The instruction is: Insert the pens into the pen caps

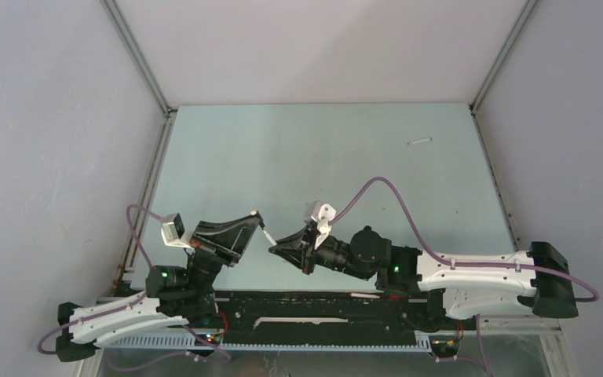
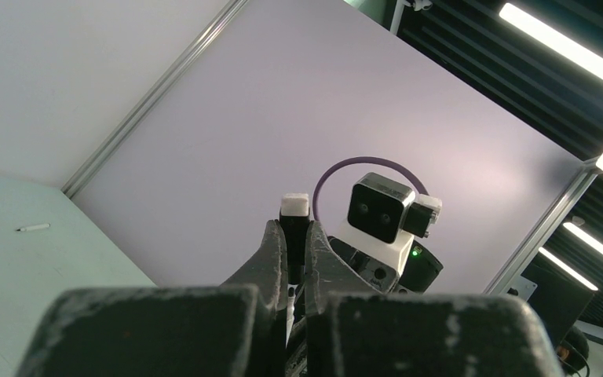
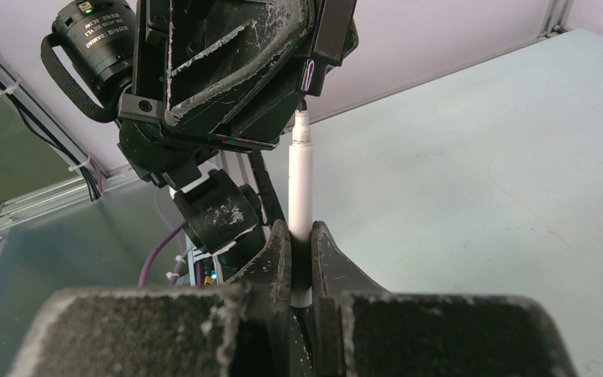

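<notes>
A view from above shows 2 robot arms meeting over the near part of a pale green table [image 1: 322, 157] enclosed by plain grey walls [image 1: 55, 118].

The left gripper [image 1: 256, 215] points right and away from its base. In its own wrist view the left gripper [image 2: 294, 236] has both fingers pressed in on a small black pen cap with a white end [image 2: 294, 224], which stands up between the fingertips.

The right gripper [image 1: 274, 245] points left towards it. In its wrist view the right gripper [image 3: 301, 236] pinches a thin white pen barrel [image 3: 301, 184] near the barrel's lower end, and the barrel stands upright out of the fingers. The narrow tip of this pen reaches the underside of the left gripper, right at the cap's dark opening. Whether the tip is already inside the cap cannot be told. From above, the same pen [image 1: 267, 234] shows as a short white line bridging the gap between the 2 sets of fingertips, held above the table.

A 2nd white pen [image 1: 419, 141] lies flat on the far right part of the table, well apart from both arms. The left wrist view shows it [image 2: 33, 228] too, small and distant.
</notes>
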Tool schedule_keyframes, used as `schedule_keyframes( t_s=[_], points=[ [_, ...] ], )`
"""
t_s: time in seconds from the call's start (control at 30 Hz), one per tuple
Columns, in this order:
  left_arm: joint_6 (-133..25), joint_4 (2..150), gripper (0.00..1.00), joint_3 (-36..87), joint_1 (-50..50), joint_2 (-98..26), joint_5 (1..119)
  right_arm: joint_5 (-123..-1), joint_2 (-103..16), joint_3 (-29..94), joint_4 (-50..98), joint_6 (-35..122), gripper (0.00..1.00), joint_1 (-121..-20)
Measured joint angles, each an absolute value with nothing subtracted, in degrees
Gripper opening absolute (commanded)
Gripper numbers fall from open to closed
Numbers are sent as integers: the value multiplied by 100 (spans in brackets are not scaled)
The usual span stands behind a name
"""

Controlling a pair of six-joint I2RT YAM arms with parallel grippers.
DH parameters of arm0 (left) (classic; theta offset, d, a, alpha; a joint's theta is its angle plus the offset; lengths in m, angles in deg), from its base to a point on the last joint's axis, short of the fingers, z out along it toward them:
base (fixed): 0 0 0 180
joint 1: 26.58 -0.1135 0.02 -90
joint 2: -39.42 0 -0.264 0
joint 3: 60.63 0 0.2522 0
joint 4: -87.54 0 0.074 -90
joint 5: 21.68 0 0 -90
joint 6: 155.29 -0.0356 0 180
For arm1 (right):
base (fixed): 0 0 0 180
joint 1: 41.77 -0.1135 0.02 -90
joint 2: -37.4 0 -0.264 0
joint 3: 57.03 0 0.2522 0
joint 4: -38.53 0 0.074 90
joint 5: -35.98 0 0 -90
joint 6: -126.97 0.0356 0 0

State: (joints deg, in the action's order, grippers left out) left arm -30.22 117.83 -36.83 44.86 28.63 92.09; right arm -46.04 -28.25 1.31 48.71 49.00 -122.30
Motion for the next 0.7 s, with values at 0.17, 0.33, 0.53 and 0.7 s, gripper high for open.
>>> schedule_keyframes(
  t_s=[0.17, 0.33, 0.53, 0.7],
  points=[
    [-3024, 11779, 0, -3683, 4486, 2863, 9211, -4540, -2810, 133, 4867, 4900, 0, -12234],
    [-3024, 11776, 0, -3683, 4486, 2865, 9211, -4490, -2805, 136, 4867, 4900, 0, -12234],
    [-3024, 11770, 0, -3683, 4486, 2865, 9209, -4464, -2803, 136, 4867, 4900, 0, -12245],
    [-3024, 11748, 0, -3683, 4486, 2865, 9209, -4455, -2799, 136, 4867, 4900, 0, -12254]
  ],
)
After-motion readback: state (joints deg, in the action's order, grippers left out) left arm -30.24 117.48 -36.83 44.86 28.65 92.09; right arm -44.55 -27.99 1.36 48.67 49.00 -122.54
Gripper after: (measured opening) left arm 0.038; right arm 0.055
